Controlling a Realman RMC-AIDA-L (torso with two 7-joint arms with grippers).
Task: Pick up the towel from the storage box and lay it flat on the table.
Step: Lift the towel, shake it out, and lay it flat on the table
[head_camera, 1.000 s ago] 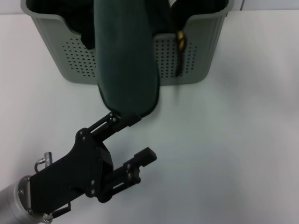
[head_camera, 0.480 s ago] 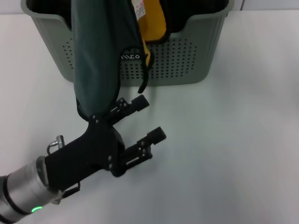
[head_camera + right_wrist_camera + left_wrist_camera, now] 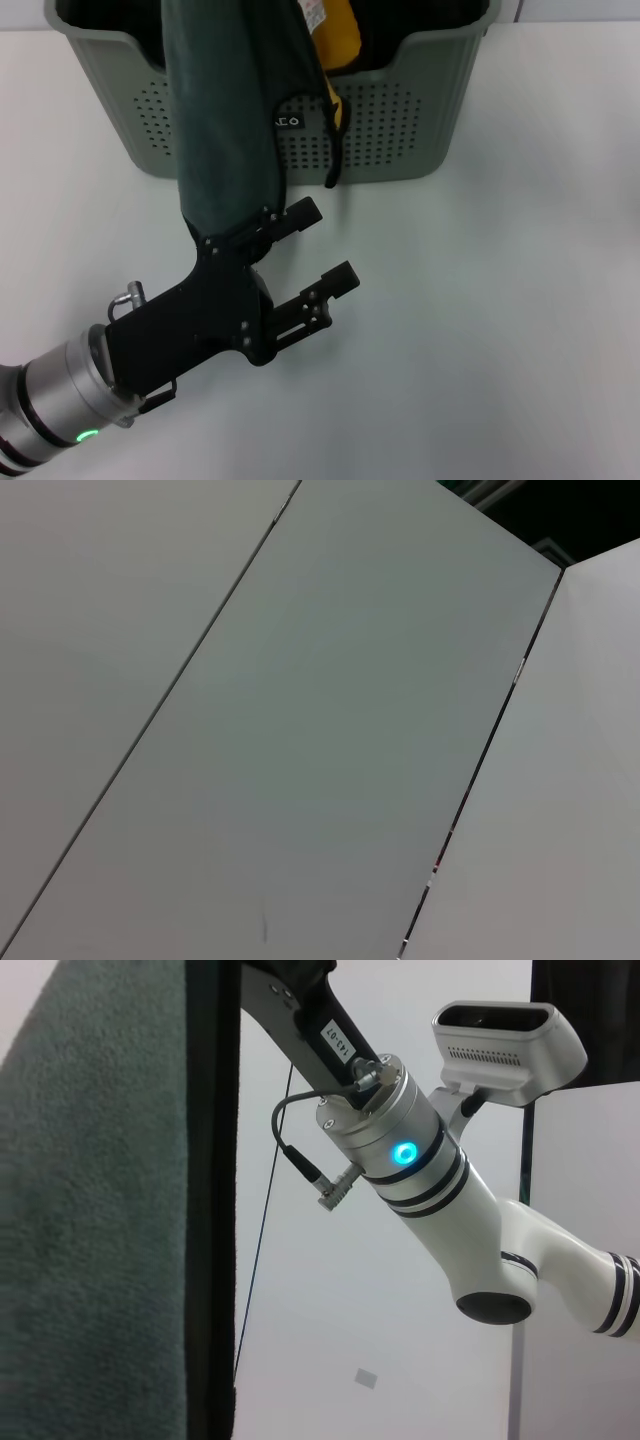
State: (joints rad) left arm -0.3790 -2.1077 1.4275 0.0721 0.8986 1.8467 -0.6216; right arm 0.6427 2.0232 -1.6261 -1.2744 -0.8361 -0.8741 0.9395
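Observation:
The towel [image 3: 225,130] hangs from above the head view, in front of the storage box [image 3: 420,110]. Its teal side faces me, and the yellow side [image 3: 340,35] and white label [image 3: 314,14] show at the top. My left gripper [image 3: 320,245] is open over the table [image 3: 500,300]. Its upper finger [image 3: 295,213] lies beside the towel's lower end. The left wrist view shows teal cloth [image 3: 90,1240] close up and my right arm's wrist [image 3: 400,1150] raised beside it. The right gripper's tip is hidden there.
The storage box stands at the table's far edge, its logo plate [image 3: 288,121] partly behind the towel. Dark cloth lies inside it [image 3: 420,15]. Bare white tabletop spreads to the right and front of my left gripper. The right wrist view shows only wall panels.
The towel has swung left and turned, so its yellow side and label now show. My left gripper has moved forward and down to the towel's lower end, still open.

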